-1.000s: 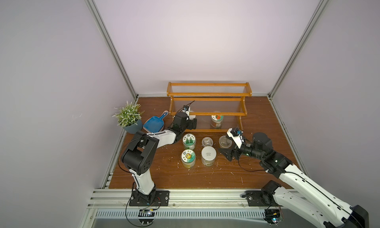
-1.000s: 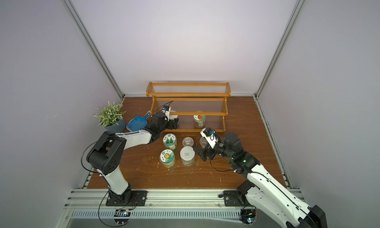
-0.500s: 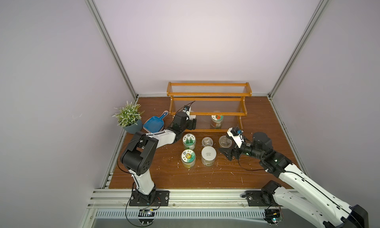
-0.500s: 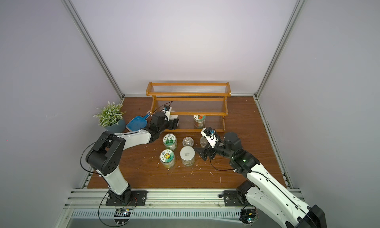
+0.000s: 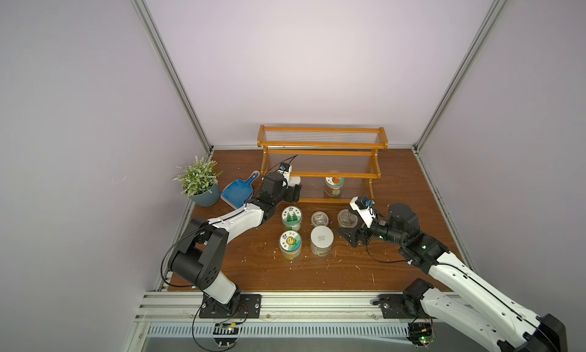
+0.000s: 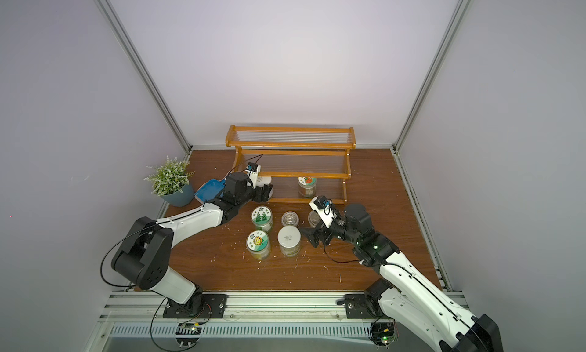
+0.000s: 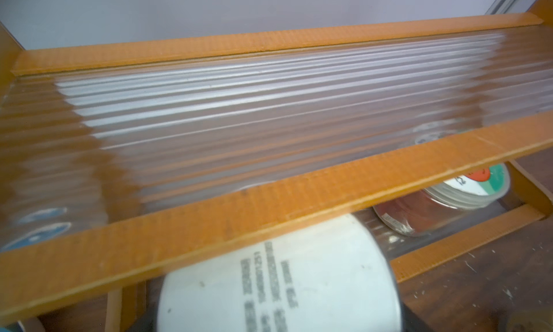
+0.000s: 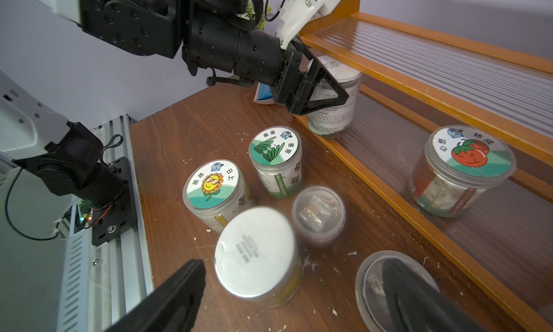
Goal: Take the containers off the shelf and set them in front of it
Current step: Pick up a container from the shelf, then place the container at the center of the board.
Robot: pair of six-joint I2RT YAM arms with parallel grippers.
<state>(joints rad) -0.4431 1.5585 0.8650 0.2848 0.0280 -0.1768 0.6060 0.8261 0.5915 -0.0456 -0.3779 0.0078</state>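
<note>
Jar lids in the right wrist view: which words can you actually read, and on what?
"蒸蒸" and "日上": sunflower lid.
"羞羞" and "答答": grass-picture lid.
"柿成": tomato lid, jar on the shelf; its other two characters are unclear.
Blurred, unreadable: print on the plain white lid.
Too small to read: side label of the white-lidded jar on the shelf.
</note>
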